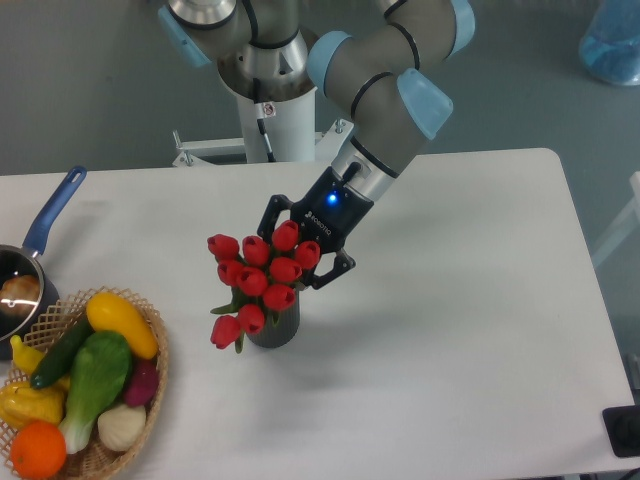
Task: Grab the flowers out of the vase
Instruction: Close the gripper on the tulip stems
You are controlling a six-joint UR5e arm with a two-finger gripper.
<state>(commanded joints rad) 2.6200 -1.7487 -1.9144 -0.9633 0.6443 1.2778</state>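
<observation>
Fixed camera: tool [300, 262] fingers still partly open around the flowers [262, 274] just behind the red buds, bunch leaning left with stems reaching into the dark vase [275, 326] standing on the white tabletop [450, 330].

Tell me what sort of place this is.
Probably a robotics lab set up for household manipulation tests: an arm on a pedestal base behind a plain white table, with props laid out, namely tulips in a vase and a basket of toy produce.
</observation>
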